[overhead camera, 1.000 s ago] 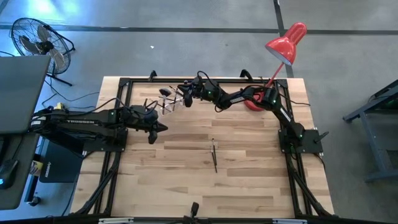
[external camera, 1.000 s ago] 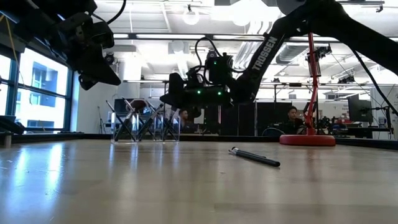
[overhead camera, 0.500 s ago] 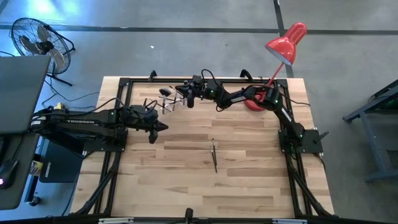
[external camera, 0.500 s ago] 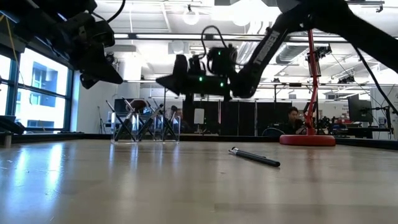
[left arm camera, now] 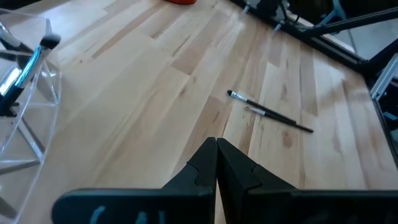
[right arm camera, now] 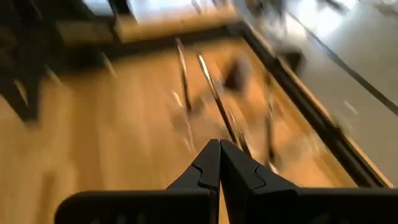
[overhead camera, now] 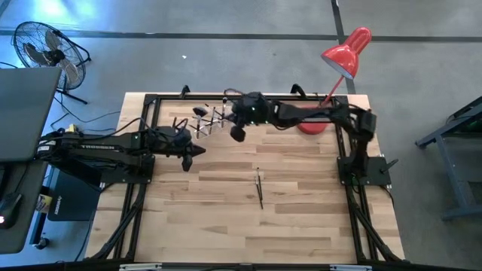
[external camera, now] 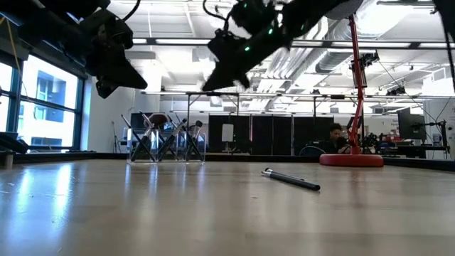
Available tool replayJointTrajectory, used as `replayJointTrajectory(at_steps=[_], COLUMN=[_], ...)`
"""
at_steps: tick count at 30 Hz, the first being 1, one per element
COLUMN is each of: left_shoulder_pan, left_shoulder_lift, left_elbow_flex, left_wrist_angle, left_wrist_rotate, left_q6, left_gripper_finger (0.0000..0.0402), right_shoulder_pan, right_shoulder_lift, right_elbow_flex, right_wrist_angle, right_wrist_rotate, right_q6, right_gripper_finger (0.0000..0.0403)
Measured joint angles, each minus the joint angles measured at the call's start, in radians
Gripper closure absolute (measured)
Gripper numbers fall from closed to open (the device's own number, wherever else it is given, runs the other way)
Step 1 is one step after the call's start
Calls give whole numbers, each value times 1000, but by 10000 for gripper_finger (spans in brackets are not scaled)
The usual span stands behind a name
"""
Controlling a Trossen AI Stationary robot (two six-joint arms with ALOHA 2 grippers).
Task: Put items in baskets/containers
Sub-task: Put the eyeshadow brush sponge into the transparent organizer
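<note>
Brush point(overhead camera: 260, 188) apart from right gripper point(overhead camera: 238, 134)

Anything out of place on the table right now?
Two makeup brushes lie side by side mid-table, apart from the clear holder where the other brushes stand. Neither shut tool, left or right, carries anything.

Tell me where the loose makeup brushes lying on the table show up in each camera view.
High view: the loose brushes lie mid-table, nearer the front edge than both arms.
Low view: brushes right of centre, left of the red lamp base.
Left wrist view: brushes beyond the left end effector.
Right wrist view: cannot tell.
Shared landmark: the clear holder.
</note>
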Motion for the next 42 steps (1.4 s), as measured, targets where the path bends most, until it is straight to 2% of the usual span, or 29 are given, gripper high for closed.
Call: replayJointTrajectory(at_steps=[4, 6, 14, 17, 19, 24, 29, 35, 42], left_shoulder_pan=[0, 0, -3, -49, -101, -239, -338, -361, -360], left_shoulder_lift=[0, 0, 1, 19, 56, 170, 309, 424, 447], left_elbow_flex=[0, 0, 45, 91, 126, 204, 292, 405, 485], left_wrist_angle=[7, 9, 2, 3, 5, -10, -103, -213, -314], left_wrist_rotate=[-7, -7, -6, -37, -79, -200, -289, -292, -260], left_q6=[-9, -36, -227, -231, -212, -159, -93, 22, 113], left_gripper_finger=[401, 401, 401, 401, 401, 401, 401, 401, 401], right_shoulder_pan=[64, 97, 277, 371, 430, 558, 647, 694, 690], right_shoulder_lift=[-83, -114, -171, -172, -172, -172, -172, -171, -171], right_elbow_flex=[0, 0, 0, 0, -1, -35, -79, -132, -130], right_wrist_angle=[-298, -430, -843, -938, -981, -984, -881, -657, -580], right_wrist_rotate=[208, 272, 405, 482, 498, 497, 413, 369, 423], right_q6=[55, 106, 282, 368, 438, 618, 735, 713, 993], right_gripper_finger=[402, 401, 402, 402, 402, 402, 402, 394, 402])
